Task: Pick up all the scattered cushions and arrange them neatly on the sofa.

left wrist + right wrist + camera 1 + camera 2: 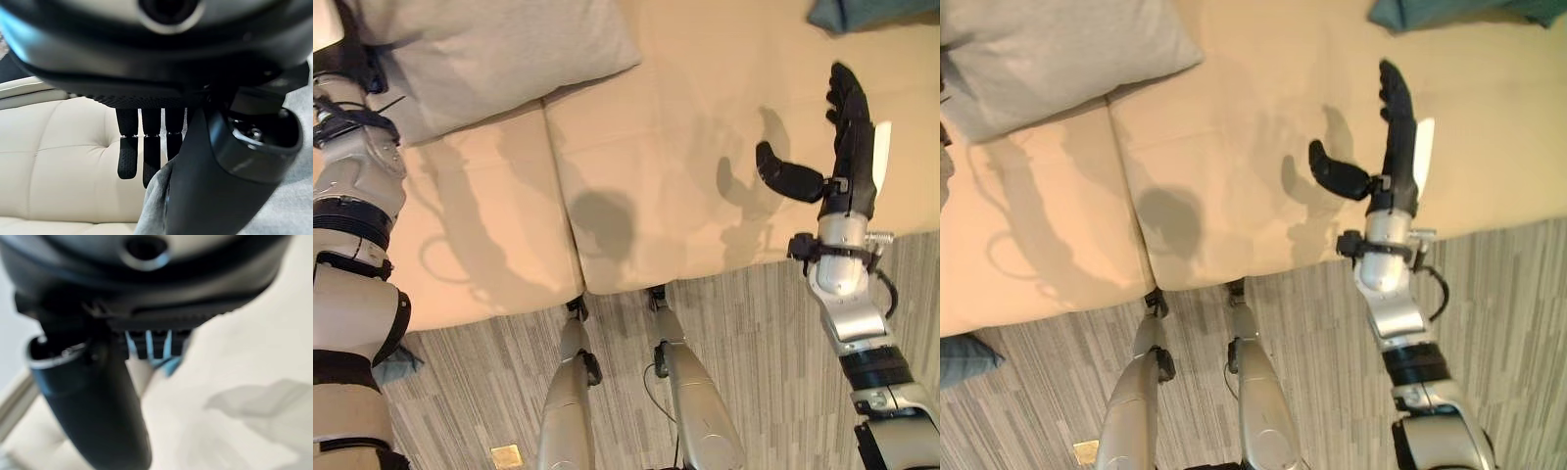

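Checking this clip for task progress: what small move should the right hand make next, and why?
Probably draw the right hand back from the teal cushion. That hand hovers open and empty over the bare sofa seat and points toward the teal cushion, which lies just beyond it. The grey cushion already rests on the sofa by the left hand.
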